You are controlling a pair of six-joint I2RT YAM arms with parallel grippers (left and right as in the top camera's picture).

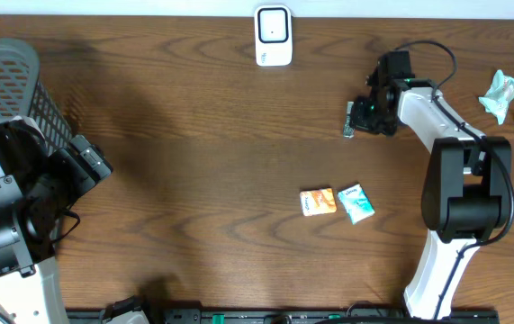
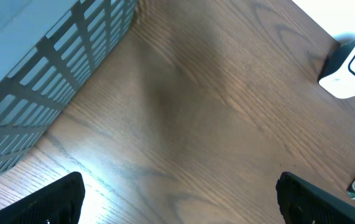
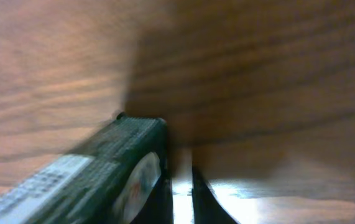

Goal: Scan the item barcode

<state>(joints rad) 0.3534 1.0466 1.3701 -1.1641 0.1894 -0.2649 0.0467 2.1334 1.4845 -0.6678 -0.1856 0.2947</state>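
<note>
Right claw [image 3: 183,190] nearly clenched, nothing between; dark green glossy box [image 3: 96,168] just beside it on wood-grain desk [image 3: 258,74]. Left claw [image 2: 180,198] released, spread wide.

It looked like a robotics lab dressed as a shop checkout — a white barcode scanner [image 1: 274,36] stood on the wood-grain table [image 1: 193,180], a grey slatted basket [image 1: 9,76] sat at one edge, small packets [image 1: 318,202] lay loose, and robot arms [image 1: 459,189] were mounted alongside.
</note>
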